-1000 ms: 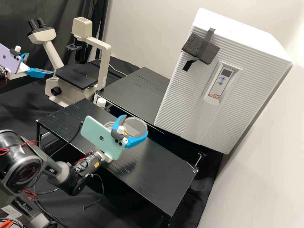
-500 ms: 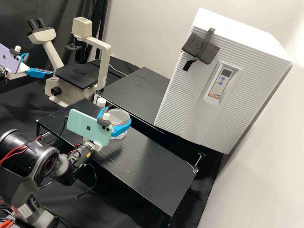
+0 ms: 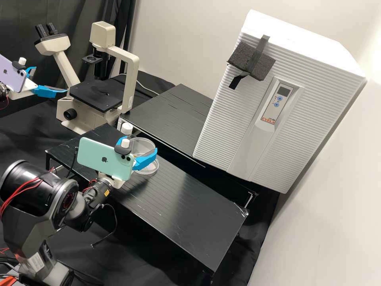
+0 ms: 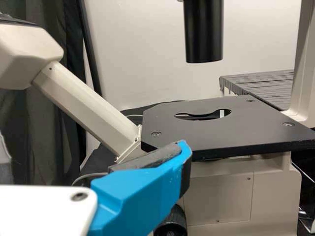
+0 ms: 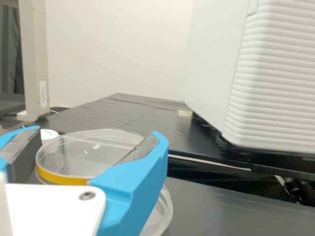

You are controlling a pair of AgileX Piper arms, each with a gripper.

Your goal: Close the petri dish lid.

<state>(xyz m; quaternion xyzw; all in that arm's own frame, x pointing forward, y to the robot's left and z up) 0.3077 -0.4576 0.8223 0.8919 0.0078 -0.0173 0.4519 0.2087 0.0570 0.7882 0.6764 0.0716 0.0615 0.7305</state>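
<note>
Over the black bench, my right gripper (image 3: 139,145) is shut on the round clear lid (image 3: 143,146), one blue finger at either side. The clear petri dish (image 3: 148,167) rests on the bench, below and partly behind that gripper. The right wrist view shows the right gripper (image 5: 97,132) around the lid (image 5: 88,152), which has a yellow band (image 5: 61,178); the dish rim (image 5: 166,212) shows beyond one finger. At the upper left, my left gripper (image 3: 49,79) stands open by the microscope. One finger of the left gripper (image 4: 140,191) appears in the left wrist view.
The cream microscope (image 3: 63,109) stands behind the bench (image 3: 182,202). A white-capped bottle (image 3: 126,128) is just beyond the lid. Farther back are a higher black shelf (image 3: 170,115) and a large white ribbed incubator (image 3: 238,103).
My right gripper has moved leftward in the high view with the lid, quickly at first, then a little. More of the dish on the bench is exposed. The left gripper has kept still.
</note>
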